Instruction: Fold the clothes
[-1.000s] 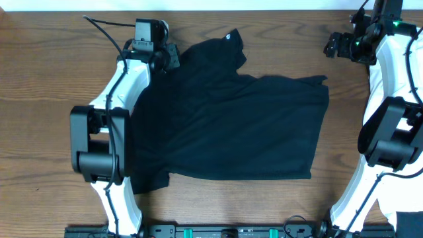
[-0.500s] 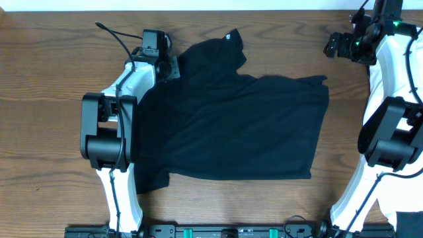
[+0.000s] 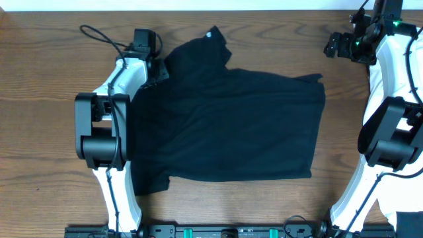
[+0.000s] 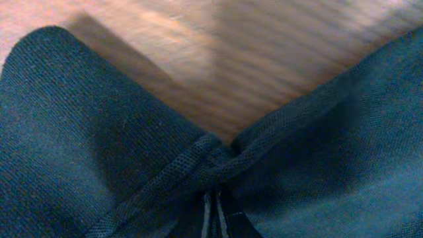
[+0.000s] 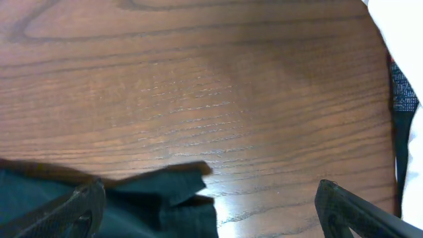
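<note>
The black shirt (image 3: pixel 231 119) is lying spread out across the middle of the wooden surface (image 3: pixel 39 99), with one flap poking out at the far edge and another at the near-left corner. It's a soft, light mesh knit, so I'd expect it to drape and bunch rather than hold a crease by itself. Best grabbed at seams, hems or corners where the cloth is doubled up.

The left tool (image 3: pixel 156 67) sits right on the shirt's far-left corner. Its wrist view shows a seam puckering into it, so it looks clamped on the fabric. The right tool (image 3: pixel 330 46) hangs beyond the far-right corner, apart from the cloth, fingers spread wide, holding nothing.
</note>
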Controlling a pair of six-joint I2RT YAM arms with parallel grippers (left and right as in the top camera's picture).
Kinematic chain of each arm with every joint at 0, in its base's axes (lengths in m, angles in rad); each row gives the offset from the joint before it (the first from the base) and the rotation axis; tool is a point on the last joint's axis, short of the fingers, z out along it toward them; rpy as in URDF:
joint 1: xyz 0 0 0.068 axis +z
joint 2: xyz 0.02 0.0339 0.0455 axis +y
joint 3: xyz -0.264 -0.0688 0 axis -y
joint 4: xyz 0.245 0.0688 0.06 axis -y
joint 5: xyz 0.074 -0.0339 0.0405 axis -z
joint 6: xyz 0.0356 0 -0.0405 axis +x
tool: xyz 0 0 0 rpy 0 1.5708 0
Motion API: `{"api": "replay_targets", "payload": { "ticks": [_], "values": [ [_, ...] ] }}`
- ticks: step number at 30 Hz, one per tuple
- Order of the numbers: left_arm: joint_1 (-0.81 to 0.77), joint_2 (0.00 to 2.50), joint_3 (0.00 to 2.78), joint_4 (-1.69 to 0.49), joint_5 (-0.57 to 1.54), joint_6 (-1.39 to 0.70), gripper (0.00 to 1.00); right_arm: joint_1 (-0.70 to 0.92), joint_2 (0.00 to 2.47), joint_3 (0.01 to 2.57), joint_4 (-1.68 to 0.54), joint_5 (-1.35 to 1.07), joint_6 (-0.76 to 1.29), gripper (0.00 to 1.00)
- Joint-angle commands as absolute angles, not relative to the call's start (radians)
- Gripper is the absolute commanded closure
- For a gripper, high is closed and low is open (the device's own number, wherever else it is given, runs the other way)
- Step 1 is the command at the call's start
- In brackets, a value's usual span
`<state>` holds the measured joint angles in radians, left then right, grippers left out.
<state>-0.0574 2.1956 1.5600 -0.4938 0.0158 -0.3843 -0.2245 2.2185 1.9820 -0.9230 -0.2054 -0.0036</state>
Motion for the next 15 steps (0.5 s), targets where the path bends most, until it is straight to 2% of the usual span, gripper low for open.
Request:
{"api": "replay_targets", "payload": {
  "ticks": [1,11,15],
  "values": [
    [-0.043,2.212,1.530,-0.535,-0.041,-0.455,0.94,-0.226,2.216,1.993,-0.924,-0.202,0.010,0.01],
    [-0.094,1.877,1.534,-0.505,-0.033,-0.447,0.94,-0.226,2.216,1.993,-0.924,-0.202,0.010,0.01],
    [-0.142,1.761,1.534,-0.445,0.043,-0.331,0.94,-0.226,2.216,1.993,-0.924,-0.202,0.010,0.01]
  ]
}}
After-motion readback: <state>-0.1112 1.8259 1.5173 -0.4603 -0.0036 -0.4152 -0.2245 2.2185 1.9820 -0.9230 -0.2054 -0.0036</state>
